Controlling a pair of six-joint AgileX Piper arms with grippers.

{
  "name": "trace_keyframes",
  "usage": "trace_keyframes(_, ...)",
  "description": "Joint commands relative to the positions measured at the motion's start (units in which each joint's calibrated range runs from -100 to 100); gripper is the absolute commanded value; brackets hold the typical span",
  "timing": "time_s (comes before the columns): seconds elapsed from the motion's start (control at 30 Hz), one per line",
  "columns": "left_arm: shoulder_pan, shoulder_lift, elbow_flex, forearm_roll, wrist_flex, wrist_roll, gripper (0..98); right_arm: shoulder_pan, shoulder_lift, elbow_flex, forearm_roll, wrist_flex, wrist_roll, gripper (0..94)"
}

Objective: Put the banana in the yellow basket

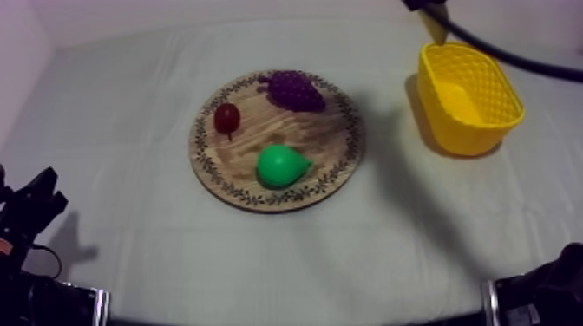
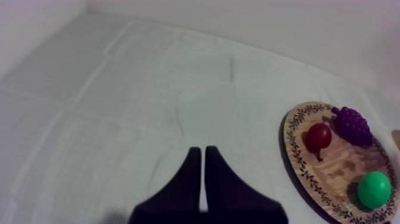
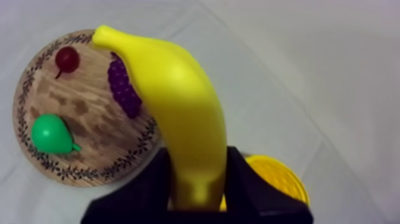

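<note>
The yellow banana [image 3: 178, 101] is held up in the air, my right gripper [image 3: 198, 182] shut on its upper end. Below it lie the round wooden board [image 3: 89, 110] and, close to the gripper, the yellow basket [image 3: 277, 179]. In the top view my right arm [image 1: 427, 5] comes in at the upper right, just behind the basket [image 1: 468, 100]. The board [image 1: 323, 130] in the middle carries a bunch of grapes [image 1: 295, 89], a small red fruit [image 1: 227, 117] and a green pear [image 1: 282, 166]. My left gripper [image 1: 35, 204] rests low at the left; its fingers [image 2: 191, 179] lie together, shut on nothing.
A black cable [image 1: 512, 56] runs from the right arm over the basket's far side. Bare cloth surrounds the board and separates it from the basket. From the left wrist, the board [image 2: 336, 170] lies well off to the side of the gripper.
</note>
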State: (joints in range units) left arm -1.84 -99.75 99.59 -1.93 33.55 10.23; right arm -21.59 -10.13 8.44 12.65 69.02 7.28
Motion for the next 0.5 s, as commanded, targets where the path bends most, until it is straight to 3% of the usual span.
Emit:
trace_keyframes(0.0, 0.0, 0.0, 0.0, 0.00, 0.0, 0.0, 0.0, 1.1, -1.4, 1.5, 1.6, 0.6, -4.7, 14.2)
trace_keyframes(0.47, 0.0, 0.0, 0.0, 0.00, 0.0, 0.0, 0.0, 11.4, 0.3, 10.5, 11.3, -2.9, -16.6, 14.5)
